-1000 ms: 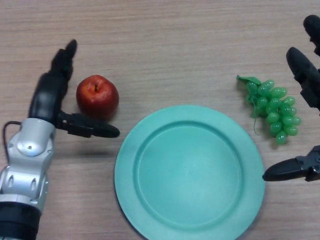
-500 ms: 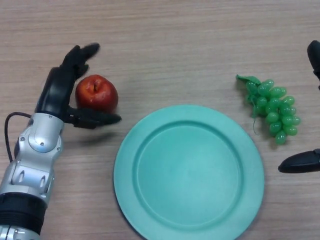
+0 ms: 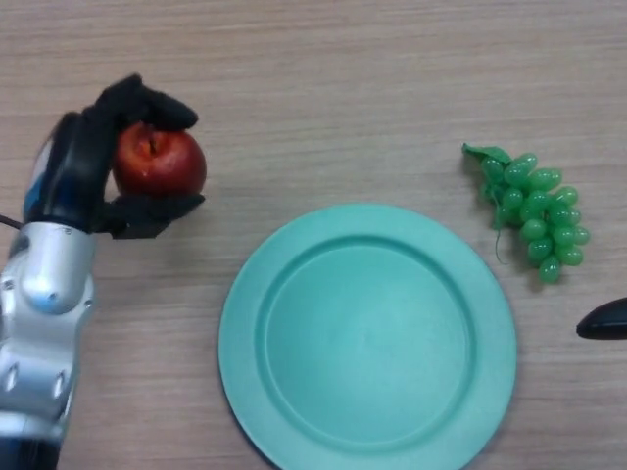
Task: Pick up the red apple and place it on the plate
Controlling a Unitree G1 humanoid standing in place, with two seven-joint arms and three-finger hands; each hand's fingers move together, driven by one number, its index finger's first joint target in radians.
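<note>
The red apple (image 3: 159, 164) is in my left hand (image 3: 83, 171) at the left of the head view; the fingers curl over its top and the thumb under it. It seems lifted a little off the table. The green plate (image 3: 367, 338) lies to the lower right of the apple, apart from it, with nothing on it. Only a dark tip of my right hand (image 3: 605, 321) shows at the right edge, beside the plate's rim.
A bunch of green grapes (image 3: 534, 211) lies on the wooden table (image 3: 323, 88) just past the plate's upper right rim.
My left hand has closed round the apple and drawn it a little to the left and up. My right hand has pulled back to the right, nearly out of view.
</note>
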